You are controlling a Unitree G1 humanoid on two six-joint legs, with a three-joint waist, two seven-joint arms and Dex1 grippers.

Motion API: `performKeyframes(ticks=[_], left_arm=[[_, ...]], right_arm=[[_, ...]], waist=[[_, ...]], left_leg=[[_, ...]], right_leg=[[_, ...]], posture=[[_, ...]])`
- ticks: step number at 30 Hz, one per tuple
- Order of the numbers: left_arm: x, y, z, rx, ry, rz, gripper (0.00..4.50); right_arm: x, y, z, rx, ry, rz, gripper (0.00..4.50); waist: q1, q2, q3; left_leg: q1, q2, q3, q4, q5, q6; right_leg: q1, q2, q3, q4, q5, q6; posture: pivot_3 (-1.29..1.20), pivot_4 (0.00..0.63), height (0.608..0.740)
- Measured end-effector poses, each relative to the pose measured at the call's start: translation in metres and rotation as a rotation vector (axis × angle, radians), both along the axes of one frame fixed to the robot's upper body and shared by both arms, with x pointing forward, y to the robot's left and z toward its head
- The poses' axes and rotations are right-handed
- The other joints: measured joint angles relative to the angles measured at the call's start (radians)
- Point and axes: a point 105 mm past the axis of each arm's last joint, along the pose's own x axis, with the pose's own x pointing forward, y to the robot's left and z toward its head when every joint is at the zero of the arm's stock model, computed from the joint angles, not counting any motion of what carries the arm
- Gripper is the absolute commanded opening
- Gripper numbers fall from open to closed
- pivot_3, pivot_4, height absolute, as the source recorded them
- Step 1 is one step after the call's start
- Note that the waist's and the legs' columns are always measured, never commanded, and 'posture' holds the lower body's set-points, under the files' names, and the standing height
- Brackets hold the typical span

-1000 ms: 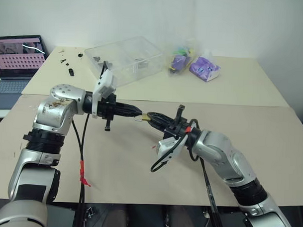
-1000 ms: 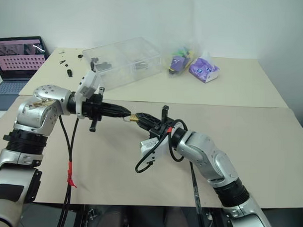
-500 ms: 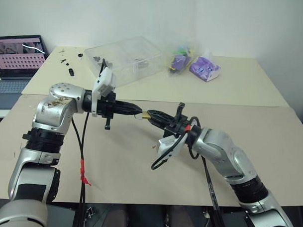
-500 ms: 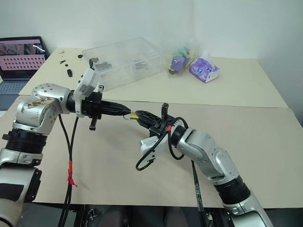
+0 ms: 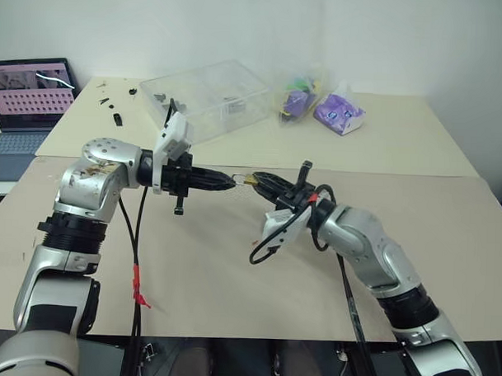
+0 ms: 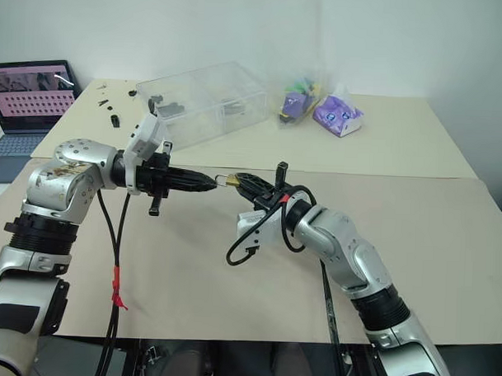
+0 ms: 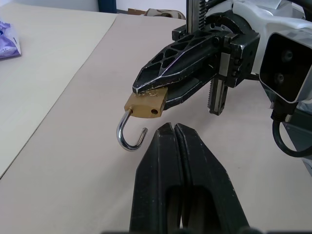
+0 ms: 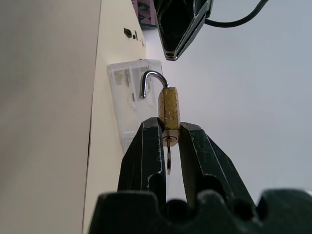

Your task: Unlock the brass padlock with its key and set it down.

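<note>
The padlock (image 7: 145,105) is held above the desk (image 5: 418,136), clamped by its brass body between the fingers of the right gripper (image 8: 169,141). Its shackle (image 7: 130,136) has sprung open: one leg is free of the body and the hook hangs out past the fingertips. In the right wrist view a key ring (image 8: 168,161) shows at the keyhole end, between the fingers, so the key appears to sit in the lock. The left gripper (image 7: 171,130) hovers just beside the lock with its fingers pressed together, holding nothing.

The unlocking looks done; what is left is putting the lock down. The main risk lies in the grip, since the body is tiny and pinched only near the fingertips, so a tilt or jolt on the way down could let it twist or slip out. The free shackle could also catch the left fingertips, which are very close, if either arm moves carelessly. Releasing too high would let the lock bounce or roll on the desk.
</note>
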Motion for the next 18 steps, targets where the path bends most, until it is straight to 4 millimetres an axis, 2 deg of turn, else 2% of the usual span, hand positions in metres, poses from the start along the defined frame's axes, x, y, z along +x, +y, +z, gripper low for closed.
performKeyframes(ticks=[9, 18], left_arm=[[0.000, -0.001, 0.000, -0.002, -0.002, -0.003, 0.07], [0.001, -0.004, -0.001, -0.011, -0.009, -0.009, 0.07]], right_arm=[[-0.019, 0.010, 0.019, 0.068, -0.024, 0.087, 0.11], [-0.027, 0.012, 0.018, 0.065, 0.007, 0.120, 0.11]], waist=[[0.001, 0.000, 0.000], [0.001, 0.000, 0.000]], left_leg=[[0.000, 0.000, 0.000, 0.000, 0.000, 0.000], [0.000, 0.000, 0.000, 0.000, 0.000, 0.000]], right_leg=[[0.000, 0.000, 0.000, 0.000, 0.000, 0.000], [0.000, 0.000, 0.000, 0.000, 0.000, 0.000]], posture=[[0.00, 0.150, 0.726], [0.00, 0.150, 0.726]])
